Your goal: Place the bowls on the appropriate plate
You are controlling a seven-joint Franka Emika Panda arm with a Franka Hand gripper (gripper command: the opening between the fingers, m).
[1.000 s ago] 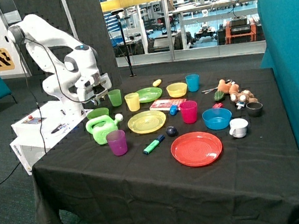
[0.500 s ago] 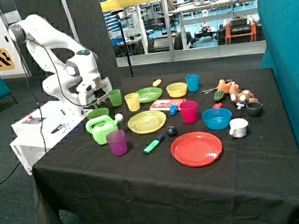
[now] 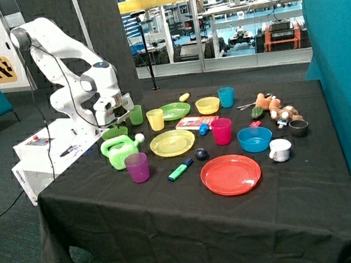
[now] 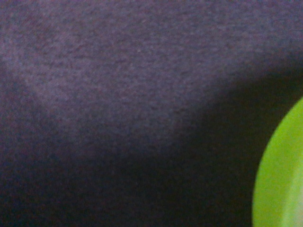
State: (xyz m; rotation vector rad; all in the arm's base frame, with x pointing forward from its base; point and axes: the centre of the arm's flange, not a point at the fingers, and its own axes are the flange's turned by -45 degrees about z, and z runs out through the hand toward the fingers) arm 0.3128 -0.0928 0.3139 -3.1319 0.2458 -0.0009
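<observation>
Lowering since before, our gripper (image 3: 115, 120) nears green bowl (image 3: 114, 134), claw state unreadable | three bowls, others yellow (image 3: 207, 105) and blue | three plates (image 3: 230, 175) | five cups (image 3: 137, 167)

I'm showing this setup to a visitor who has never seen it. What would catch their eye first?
Probably the white robot arm bent low over the far corner of the black-draped table, its hand just above a light green bowl behind the green watering can. Next, the big red plate near the front, with the yellow plate behind it amid coloured cups.
</observation>
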